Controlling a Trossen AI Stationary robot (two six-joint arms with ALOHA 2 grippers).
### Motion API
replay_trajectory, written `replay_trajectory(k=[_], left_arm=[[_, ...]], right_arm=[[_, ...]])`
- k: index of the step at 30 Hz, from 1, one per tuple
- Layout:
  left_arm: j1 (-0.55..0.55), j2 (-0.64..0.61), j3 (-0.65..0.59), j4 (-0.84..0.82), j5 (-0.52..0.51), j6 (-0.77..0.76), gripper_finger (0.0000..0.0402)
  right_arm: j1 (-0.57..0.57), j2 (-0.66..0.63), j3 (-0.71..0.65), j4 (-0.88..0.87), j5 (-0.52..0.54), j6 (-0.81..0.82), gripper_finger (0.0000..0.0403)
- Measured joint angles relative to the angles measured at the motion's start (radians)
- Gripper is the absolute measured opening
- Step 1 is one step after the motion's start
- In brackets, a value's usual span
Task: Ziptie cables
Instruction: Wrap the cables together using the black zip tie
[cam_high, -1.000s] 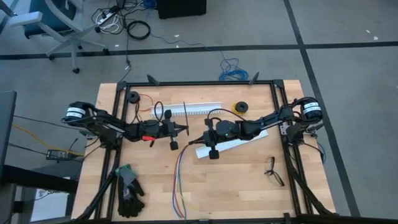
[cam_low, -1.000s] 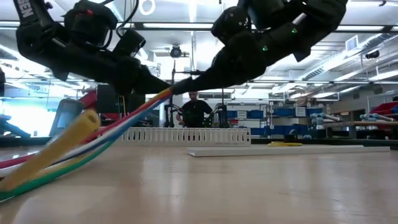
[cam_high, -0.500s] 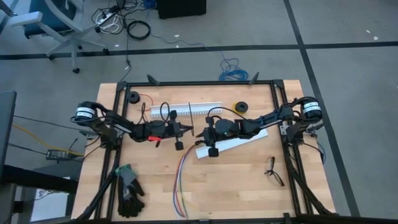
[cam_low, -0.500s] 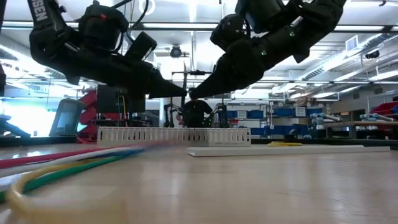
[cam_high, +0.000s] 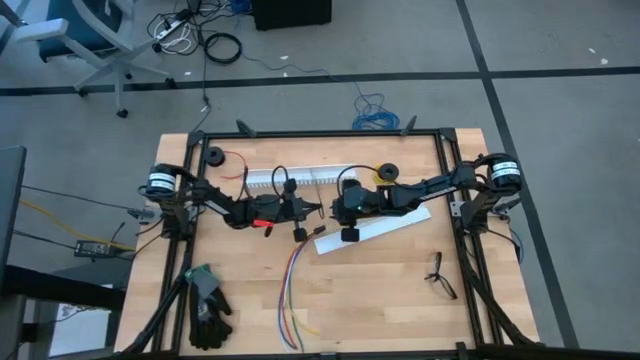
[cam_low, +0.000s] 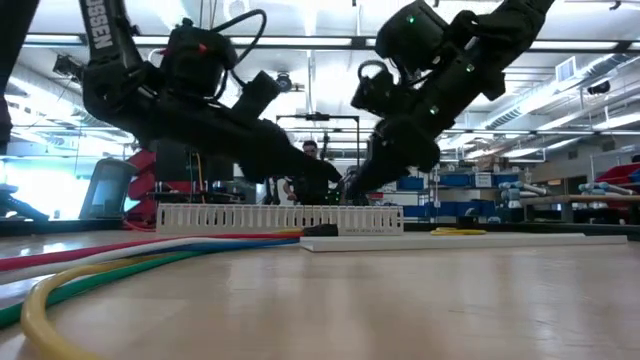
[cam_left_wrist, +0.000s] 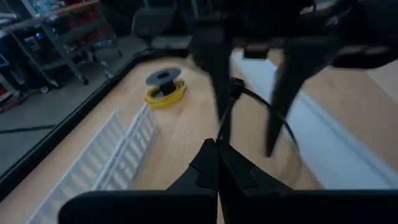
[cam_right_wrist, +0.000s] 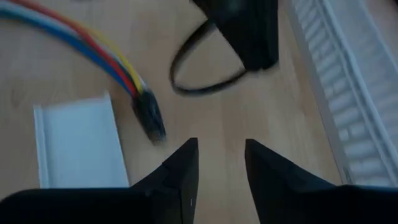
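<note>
Fingers of right gripper (cam_right_wrist: 219, 163) parted, holding nothing; left gripper (cam_left_wrist: 217, 163) pressed together, cables (cam_right_wrist: 93, 43) lying loose

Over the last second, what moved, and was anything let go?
The cables dropped from between the grippers and now lie on the table. The right gripper opened, letting go. The left gripper, shut, moved toward the right arm. Channels, spool and glove stayed put.
</note>
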Motion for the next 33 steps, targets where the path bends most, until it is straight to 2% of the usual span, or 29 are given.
replay_trajectory(k=[5,13,17,22,29,33], left_arm=[[0.000,0.059,0.043,0.033,0.012,0.008,0.0001],[0.000,0.073,0.037,0.024,-0.006,0.007,0.0001],[0.000,0.073,0.037,0.020,-0.028,0.007,0.0001],[0.000,0.073,0.037,0.027,-0.032,0.007,0.0001],[0.000,0.073,0.037,0.036,-0.037,0.007,0.0001],[-0.001,0.073,0.037,0.064,-0.032,0.006,0.0001]], right_arm=[[-0.022,-0.037,0.000,-0.064,-0.026,0.005,0.0096],[-0.029,-0.042,0.000,-0.053,-0.188,0.050,0.0075],[-0.028,-0.041,0.000,0.017,-0.257,0.087,0.0075],[-0.027,-0.041,0.000,0.097,-0.265,0.100,0.0075],[-0.039,-0.041,0.000,0.101,-0.231,0.111,0.0070],[-0.039,-0.041,0.000,0.101,-0.237,0.100,0.0020]])
